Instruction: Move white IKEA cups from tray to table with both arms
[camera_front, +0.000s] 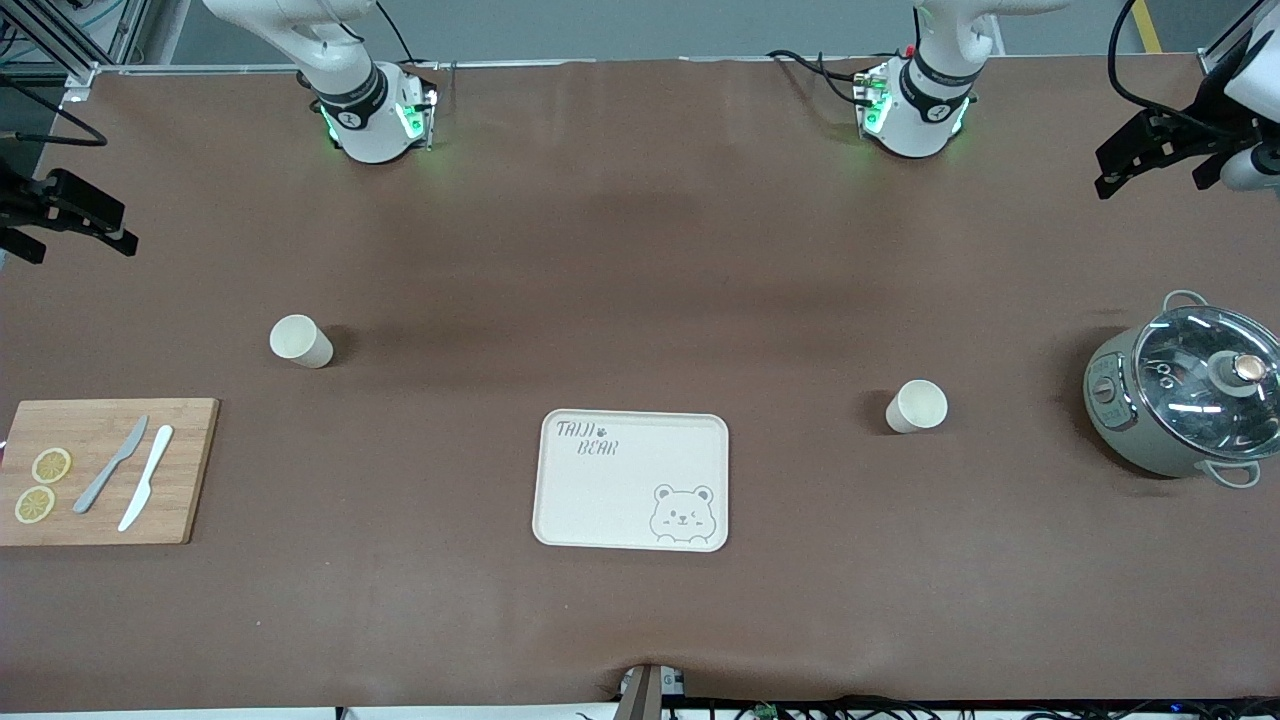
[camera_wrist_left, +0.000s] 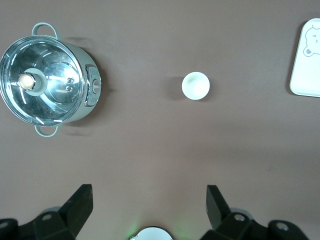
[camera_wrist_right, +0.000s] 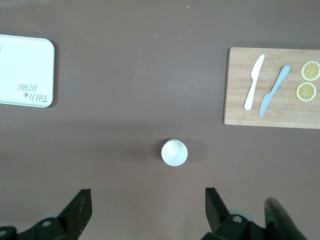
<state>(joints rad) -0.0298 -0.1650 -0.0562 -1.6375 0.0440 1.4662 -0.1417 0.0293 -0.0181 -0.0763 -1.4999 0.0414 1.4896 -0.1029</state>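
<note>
Two white IKEA cups stand upright on the brown table. One cup (camera_front: 300, 340) is toward the right arm's end and shows in the right wrist view (camera_wrist_right: 174, 152). The other cup (camera_front: 916, 406) is toward the left arm's end and shows in the left wrist view (camera_wrist_left: 195, 85). Both lie farther from the front camera than the cream bear tray (camera_front: 632, 480), which is bare. My left gripper (camera_wrist_left: 149, 200) hangs open and empty high over the table at its own end (camera_front: 1120, 165). My right gripper (camera_wrist_right: 148, 200) hangs open and empty high over its end (camera_front: 75, 235).
A grey pot with a glass lid (camera_front: 1180, 400) stands at the left arm's end, beside that cup. A wooden cutting board (camera_front: 100, 470) with two knives and two lemon slices lies at the right arm's end. The arm bases (camera_front: 375, 110) stand along the table's edge.
</note>
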